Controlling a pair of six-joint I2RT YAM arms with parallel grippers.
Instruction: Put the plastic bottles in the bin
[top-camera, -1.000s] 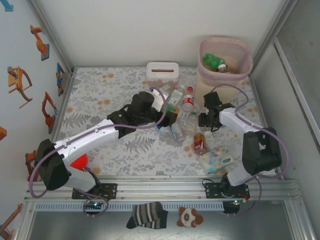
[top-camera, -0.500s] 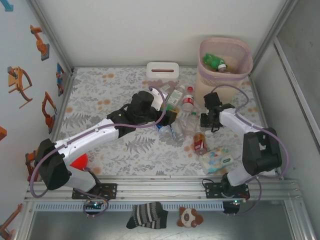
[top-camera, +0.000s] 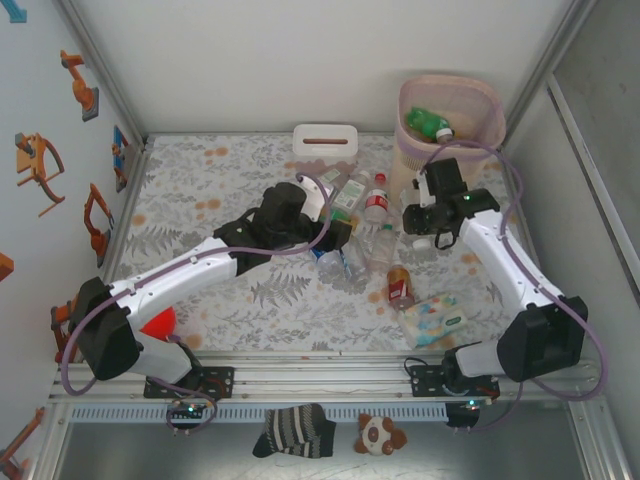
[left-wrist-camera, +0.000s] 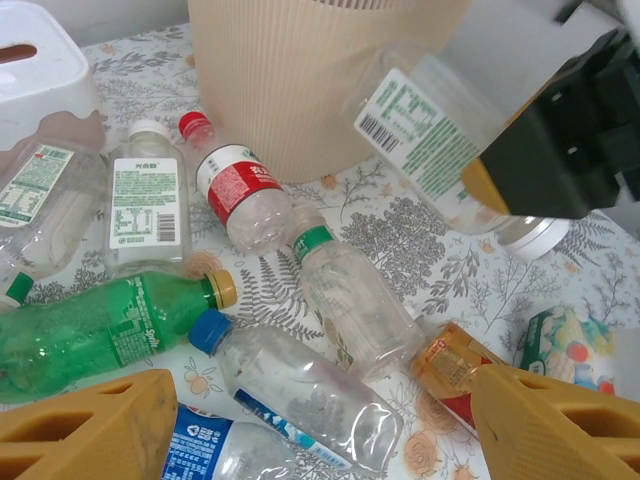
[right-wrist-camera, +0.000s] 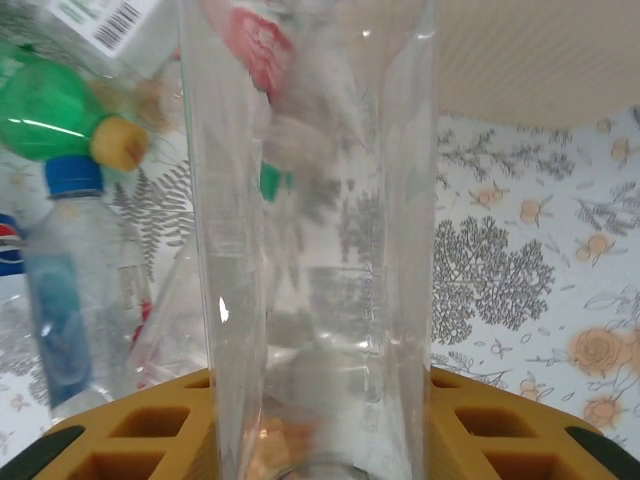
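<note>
You're working in a lab test cell: white panel walls (top-camera: 300, 60), an aluminium frame rail (top-camera: 330, 365) along the front (a flowered cloth (top-camera: 200, 190) covers its floor).

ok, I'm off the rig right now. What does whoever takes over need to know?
Left hand: open, empty, over the bottle pile.
Right hand: shut on a clear white-capped bottle, held in the air beside the bin.
Done: a green bottle lies in the bin.
Left: drop the held bottle in, then clear the pile in front of the bin, plus the brown bottle by the wipes pack.
</note>
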